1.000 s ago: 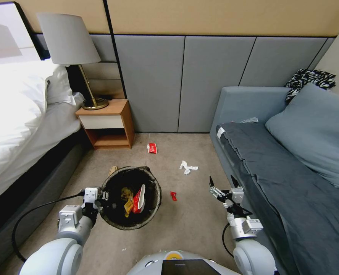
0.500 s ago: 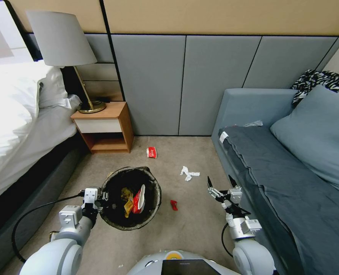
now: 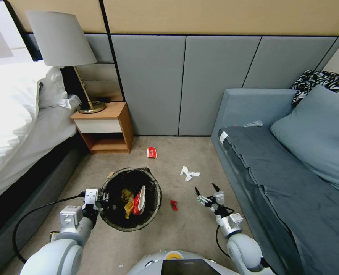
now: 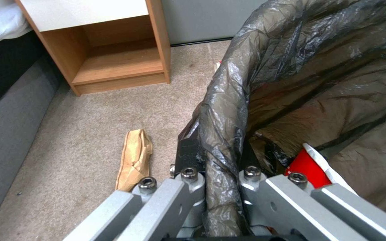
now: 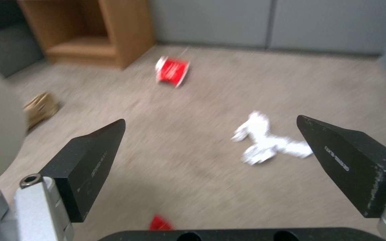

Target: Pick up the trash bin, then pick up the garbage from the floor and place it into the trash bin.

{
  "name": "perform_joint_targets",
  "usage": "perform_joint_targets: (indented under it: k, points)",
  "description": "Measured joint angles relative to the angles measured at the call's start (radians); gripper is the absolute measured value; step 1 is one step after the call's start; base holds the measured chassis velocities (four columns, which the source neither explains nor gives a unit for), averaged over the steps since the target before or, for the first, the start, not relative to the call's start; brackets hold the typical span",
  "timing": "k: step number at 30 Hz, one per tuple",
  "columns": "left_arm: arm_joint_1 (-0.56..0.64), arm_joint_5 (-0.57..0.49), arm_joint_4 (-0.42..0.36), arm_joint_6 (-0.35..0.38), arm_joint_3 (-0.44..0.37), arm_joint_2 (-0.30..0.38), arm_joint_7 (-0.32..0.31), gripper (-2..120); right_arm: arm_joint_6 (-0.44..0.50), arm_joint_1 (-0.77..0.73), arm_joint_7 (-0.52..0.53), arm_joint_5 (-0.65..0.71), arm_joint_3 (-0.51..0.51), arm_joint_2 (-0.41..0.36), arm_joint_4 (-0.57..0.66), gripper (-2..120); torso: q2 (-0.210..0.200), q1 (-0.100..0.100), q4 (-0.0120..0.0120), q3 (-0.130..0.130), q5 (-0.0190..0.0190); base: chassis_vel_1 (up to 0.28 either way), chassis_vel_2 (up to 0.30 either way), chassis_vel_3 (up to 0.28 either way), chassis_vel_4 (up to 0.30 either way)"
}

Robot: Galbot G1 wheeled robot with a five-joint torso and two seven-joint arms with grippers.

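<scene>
Holding the bin (image 3: pixel 131 198) by its rim, left gripper (image 3: pixel 100 198) clamped tight, I'd drop the wide-open right gripper (image 3: pixel 207 188) straight over the red scrap (image 3: pixel 173 205) just left of it on the floor (image 3: pixel 184 229).

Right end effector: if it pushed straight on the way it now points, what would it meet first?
Probably the crumpled white tissue on the beige carpet floor: it lies ahead between the open right end effector fingers. Depth is unclear.
</scene>
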Motion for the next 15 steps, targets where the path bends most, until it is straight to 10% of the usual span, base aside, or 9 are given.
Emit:
perform_joint_targets:
  k: [15]
  points:
    - [-0.007,0.000,0.000,0.004,0.018,0.016,-0.002,1,0.014,0.193,-0.192,-0.037,-0.068,0.012,-0.320,100,0.000,0.000,-0.0001,0.000,0.0000,0.000,0.000,0.000,0.000]
